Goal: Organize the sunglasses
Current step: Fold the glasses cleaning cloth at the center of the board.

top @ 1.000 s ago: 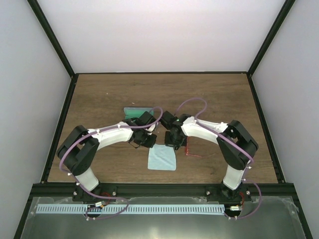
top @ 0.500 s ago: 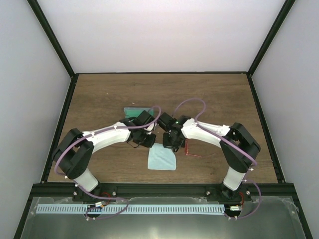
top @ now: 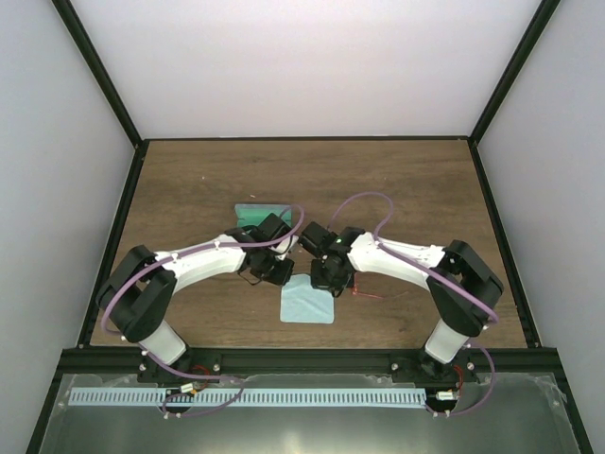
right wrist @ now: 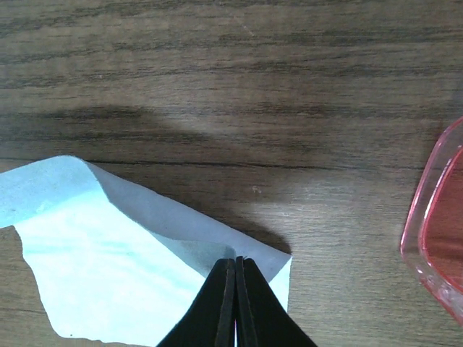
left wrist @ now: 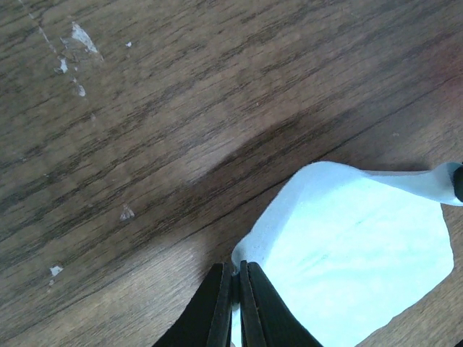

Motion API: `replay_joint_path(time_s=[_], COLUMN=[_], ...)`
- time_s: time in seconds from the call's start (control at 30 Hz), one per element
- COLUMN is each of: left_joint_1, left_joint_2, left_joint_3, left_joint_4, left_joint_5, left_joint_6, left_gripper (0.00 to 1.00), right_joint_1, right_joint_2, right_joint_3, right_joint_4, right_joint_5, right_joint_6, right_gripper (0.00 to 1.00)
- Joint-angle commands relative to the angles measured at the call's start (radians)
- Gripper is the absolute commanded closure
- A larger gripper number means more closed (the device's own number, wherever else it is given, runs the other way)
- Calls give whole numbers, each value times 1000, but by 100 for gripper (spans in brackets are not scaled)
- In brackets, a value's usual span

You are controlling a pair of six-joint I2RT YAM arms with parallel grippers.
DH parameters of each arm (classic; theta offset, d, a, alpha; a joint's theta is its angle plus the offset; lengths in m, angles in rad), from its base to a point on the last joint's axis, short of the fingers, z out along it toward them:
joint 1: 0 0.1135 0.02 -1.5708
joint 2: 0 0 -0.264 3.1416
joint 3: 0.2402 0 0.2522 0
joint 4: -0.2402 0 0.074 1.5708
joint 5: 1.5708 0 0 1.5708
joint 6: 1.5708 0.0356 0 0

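Cloth handling appears to be the step in hand. The light blue cloth lies on the tabletop between the two arms, towards the near edge.

- Left claw: closed, with the edge of one far corner of the cloth pinched between its fingers.
- Right claw: closed on the other far corner, where the fabric is folded over and stands slightly off the wood.

The sunglasses lie on the tabletop just to the right of the cloth and apart from it, near the right claw. Neither claw holds them. The right wrist view shows only a translucent red rim at its right edge. The case lies farther back, beyond the left claw. Whether it is open cannot be told.

Judged from this layout, the cloth is being folded and the sunglasses have not yet been dealt with. The next move calls for both claws to travel together with even tension, since each pinch holds little fabric and could slip. After release, the right claw is the nearer one for the thin frame.
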Motion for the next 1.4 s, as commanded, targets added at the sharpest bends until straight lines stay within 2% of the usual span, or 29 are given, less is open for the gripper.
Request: replay_joint_path(time_s=[0.0, 0.77, 1.37], left_joint_1=[3, -27, -47], left_joint_2=[-36, -69, -51], left_joint_3=[-17, -68, -81], left_joint_4=[-4, -47, -86], left_joint_5=[20, 103, 158], left_joint_6=[26, 88, 66], left_gripper=[96, 96, 96], right_joint_1=[14, 39, 60], right_joint_2=[-30, -94, -112], right_joint_3=[-9, -91, -147], right_joint_4=[-16, -2, 28], right_joint_5=[9, -12, -44], right_joint_6=[24, 59, 77], right_gripper=[99, 99, 99])
